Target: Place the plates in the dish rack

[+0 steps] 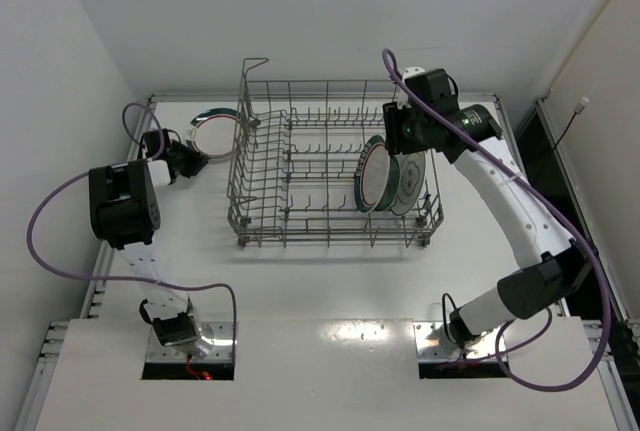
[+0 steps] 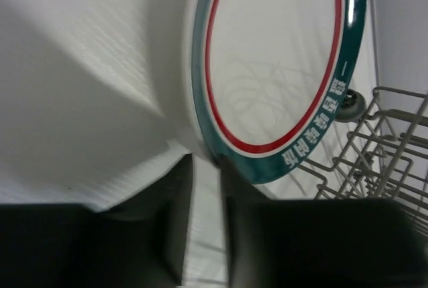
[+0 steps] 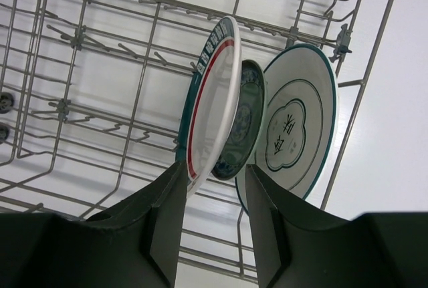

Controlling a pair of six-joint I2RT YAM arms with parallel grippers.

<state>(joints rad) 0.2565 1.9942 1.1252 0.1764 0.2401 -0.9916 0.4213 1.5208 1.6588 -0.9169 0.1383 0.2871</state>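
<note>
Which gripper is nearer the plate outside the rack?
Left gripper: closed on that plate at its rim. Right gripper hovers over the dish rack, at its right end.

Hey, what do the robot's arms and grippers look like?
The left arm and right arm are white links with chunky black joint housings. A purple cable loops loosely along each. The left gripper and right gripper each have two flat matte-black fingers.

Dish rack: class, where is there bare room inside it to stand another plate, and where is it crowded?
Free: the tine rows from the left wall of the dish rack to the banded plate. Crowded: the right end, where that plate, the green plate and the ringed white plate stand close together under the right claw.
</note>
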